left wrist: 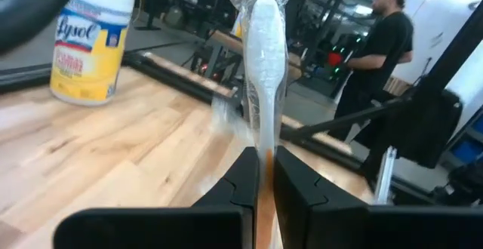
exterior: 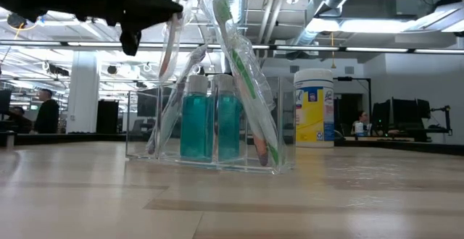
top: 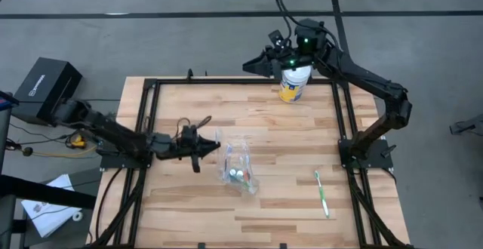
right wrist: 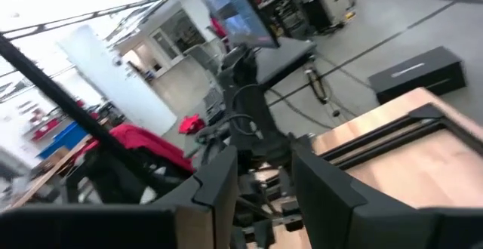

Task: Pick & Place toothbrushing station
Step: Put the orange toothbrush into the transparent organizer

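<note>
Wrapped toothbrush (left wrist: 264,60) clamped upright between left pincer (left wrist: 263,175) tips, just beside clear organizer (top: 238,166). Right pincer (right wrist: 260,175) part-open, empty, above wipes canister (top: 293,82).

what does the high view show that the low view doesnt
Only the high view: a green toothbrush lying alone on the table, and the right pincer above the wipes tub. Clearer in the low view: two teal bottles upright in a clear holder. Both: the tub and the left pincer, shut on a wrapped toothbrush.
</note>
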Robot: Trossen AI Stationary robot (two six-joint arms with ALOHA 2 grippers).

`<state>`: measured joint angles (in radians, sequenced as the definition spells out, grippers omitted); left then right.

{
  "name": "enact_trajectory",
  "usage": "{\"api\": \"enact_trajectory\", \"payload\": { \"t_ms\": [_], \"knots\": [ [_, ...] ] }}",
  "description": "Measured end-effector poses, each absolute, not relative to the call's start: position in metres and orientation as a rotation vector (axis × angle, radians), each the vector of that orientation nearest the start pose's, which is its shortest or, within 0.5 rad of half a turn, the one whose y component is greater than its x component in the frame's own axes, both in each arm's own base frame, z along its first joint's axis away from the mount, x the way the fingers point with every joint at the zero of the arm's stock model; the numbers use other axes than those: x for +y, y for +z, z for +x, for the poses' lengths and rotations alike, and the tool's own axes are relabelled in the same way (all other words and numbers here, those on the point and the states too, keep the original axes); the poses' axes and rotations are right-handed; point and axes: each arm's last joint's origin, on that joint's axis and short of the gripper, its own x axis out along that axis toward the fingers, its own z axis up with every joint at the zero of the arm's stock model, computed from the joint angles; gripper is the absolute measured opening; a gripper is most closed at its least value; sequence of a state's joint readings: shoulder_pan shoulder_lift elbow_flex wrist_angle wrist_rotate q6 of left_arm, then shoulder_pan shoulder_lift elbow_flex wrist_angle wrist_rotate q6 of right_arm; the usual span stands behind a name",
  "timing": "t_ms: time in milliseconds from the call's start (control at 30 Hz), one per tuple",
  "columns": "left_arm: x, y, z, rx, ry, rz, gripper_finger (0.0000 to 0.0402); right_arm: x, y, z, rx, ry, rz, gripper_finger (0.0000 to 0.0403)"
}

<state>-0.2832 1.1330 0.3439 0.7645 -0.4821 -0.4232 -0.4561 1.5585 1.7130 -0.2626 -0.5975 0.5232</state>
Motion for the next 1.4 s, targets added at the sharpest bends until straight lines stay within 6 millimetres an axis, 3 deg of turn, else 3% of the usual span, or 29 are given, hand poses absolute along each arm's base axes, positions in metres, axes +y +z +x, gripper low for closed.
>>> {"api": "enact_trajectory", "payload": {
  "t_ms": [467, 700, 1400],
  "knots": [
    [-0.074, 0.153, 0.235, 0.057, 0.203, -0.413, 0.0010, -0.112, 0.452, 0.321, 0.179, 0.205, 0.585, 0.0119],
    [-0.086, 0.141, 0.235, 0.070, 0.167, -0.446, 0.0014, -0.104, 0.450, 0.324, 0.208, 0.228, 0.594, 0.0119],
    [-0.086, 0.143, 0.235, 0.053, 0.176, -0.428, 0.0218, -0.099, 0.451, 0.325, 0.207, 0.243, 0.591, 0.0119]
  ]
}}
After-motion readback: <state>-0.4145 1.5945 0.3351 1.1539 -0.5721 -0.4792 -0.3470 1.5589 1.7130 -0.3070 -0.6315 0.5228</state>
